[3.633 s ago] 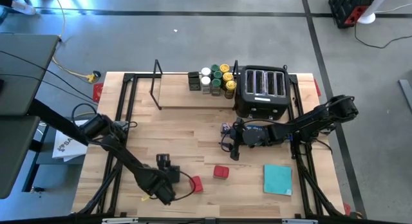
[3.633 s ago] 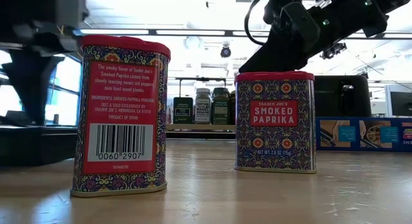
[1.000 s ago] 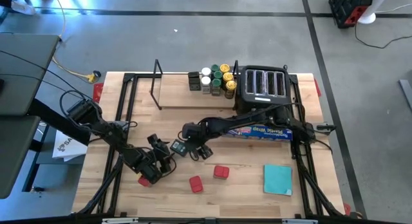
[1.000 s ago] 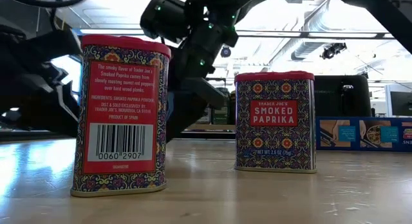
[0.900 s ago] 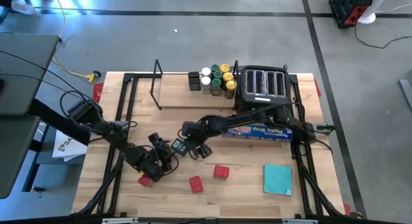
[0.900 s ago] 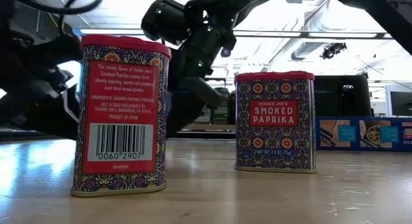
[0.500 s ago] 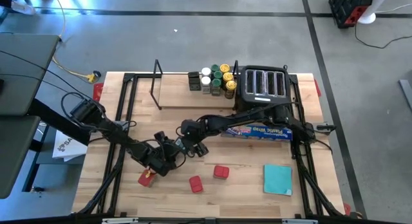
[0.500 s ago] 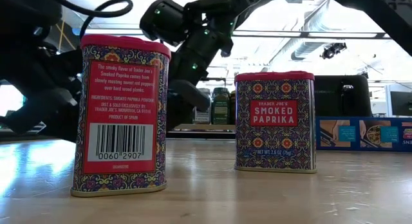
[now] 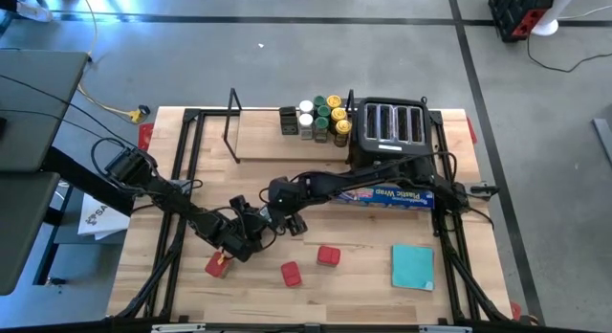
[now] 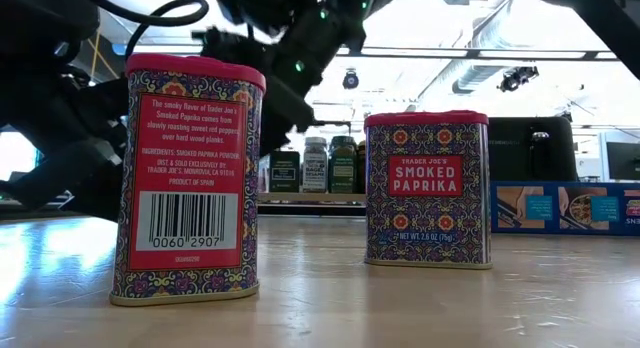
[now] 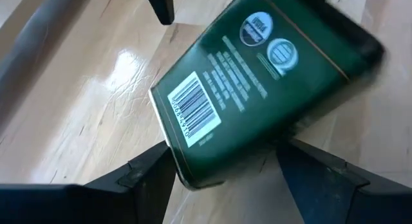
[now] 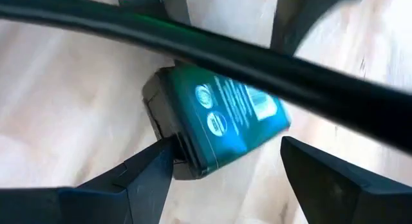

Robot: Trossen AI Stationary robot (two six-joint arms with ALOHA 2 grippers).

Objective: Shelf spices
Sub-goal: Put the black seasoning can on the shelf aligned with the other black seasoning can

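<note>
From above, the left gripper (image 9: 245, 237) and the right gripper (image 9: 280, 220) meet at mid-tabletop (image 9: 268, 185), and their dark links hide whatever lies between them. Three red tins (image 9: 290, 273) stand apart near the front edge. The jars (image 9: 321, 117), with yellow, green and white lids, are packed too tightly to count at the toaster (image 9: 392, 132) end of the pale wooden shelf (image 9: 258, 144). At table height, two rectangular Smoked Paprika tins with patterned sides fill the foreground. Three containers show on the shelf between them, and dark arm parts are cut off above. The left wrist view shows one dark green tin (image 11: 257, 89), smooth, barcoded and blurred at one end, lying slanted on the wood at that gripper; whether it is grasped cannot be told. The right wrist view shows the same tin, partly crossed by a black cable (image 12: 212, 47), and the grip there is equally unclear.
</note>
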